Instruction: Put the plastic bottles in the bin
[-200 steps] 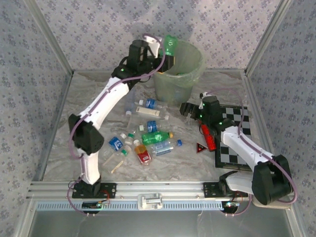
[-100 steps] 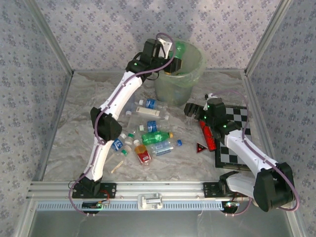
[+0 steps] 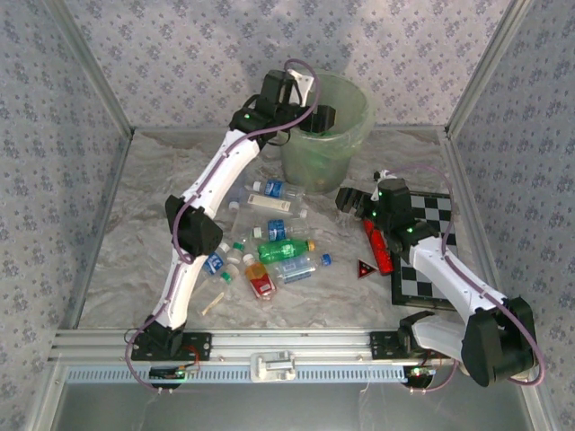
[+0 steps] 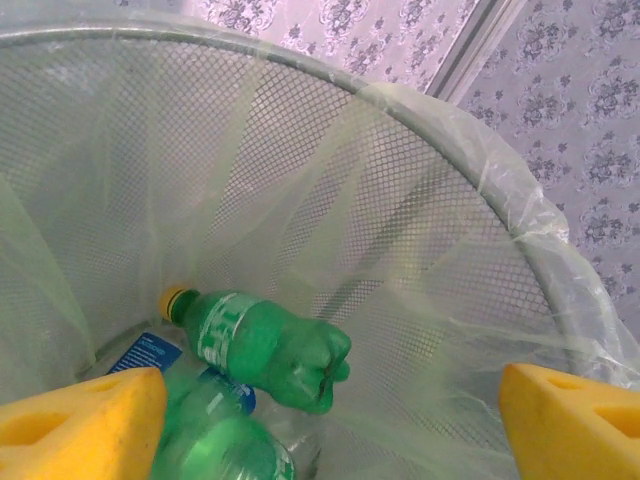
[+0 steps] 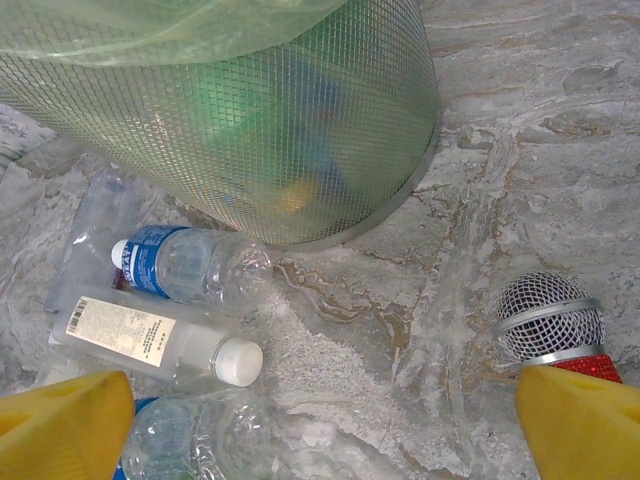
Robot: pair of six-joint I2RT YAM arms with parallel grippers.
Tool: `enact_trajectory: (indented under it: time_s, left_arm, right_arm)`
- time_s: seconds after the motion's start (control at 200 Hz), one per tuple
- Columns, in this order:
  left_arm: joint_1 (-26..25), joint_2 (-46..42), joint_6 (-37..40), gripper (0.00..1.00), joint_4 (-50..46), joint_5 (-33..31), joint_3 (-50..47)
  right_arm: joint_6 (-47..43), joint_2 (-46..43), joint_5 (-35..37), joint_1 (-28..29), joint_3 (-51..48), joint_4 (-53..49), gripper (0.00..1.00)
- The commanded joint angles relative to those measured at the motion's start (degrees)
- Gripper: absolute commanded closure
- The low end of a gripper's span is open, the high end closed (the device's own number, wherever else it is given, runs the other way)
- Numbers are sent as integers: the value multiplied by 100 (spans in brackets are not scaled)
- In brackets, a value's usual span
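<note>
Left claw [image 4: 325, 420] apart over the bin [image 4: 400, 200] — green bottle [image 4: 270, 350] inside; right claw [image 5: 320, 425] apart too

Top external: fixed and high, behind the near edge of the table [image 3: 117, 224]. It faces down and forward across the table. Far view, takes in the whole workspace.

Left wrist: camera sits just behind the left gripper [image 4: 325, 420], above the mouth of the bin [image 4: 450, 130], facing steeply down inside. Close view. A green bottle [image 4: 265, 350] lies beyond and between the fingertips.

Right wrist: camera sits just behind the right gripper [image 5: 330, 430], low over the table, facing forward and down at the bin's foot. Close view. A blue-labelled clear bottle [image 5: 180, 265] lies ahead-left of the fingertips.

Overlap: the bin is in all three views. That clear bottle is in both top external and right wrist.
</note>
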Motion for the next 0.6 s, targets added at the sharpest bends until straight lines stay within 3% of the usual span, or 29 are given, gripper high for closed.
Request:
enact_trajectory:
  time_s: [0.0, 0.21, 0.385, 0.595]
  left_arm:
    - [-100, -390, 146, 12, 62, 143, 179]
    - [-189, -1178, 249, 10, 370, 128, -705]
    - [-207, -2615, 197, 8, 1927, -69, -3201]
    - [-208, -4295, 250, 4, 3467, -1281, -6042]
  right_arm:
    - [142, 30, -56, -18, -28, 27, 0]
    - [481, 262, -126, 96, 8, 157, 0]
    - [922, 598, -165, 391, 201, 141, 0]
    - [1479, 768, 103, 745, 426, -367, 0]
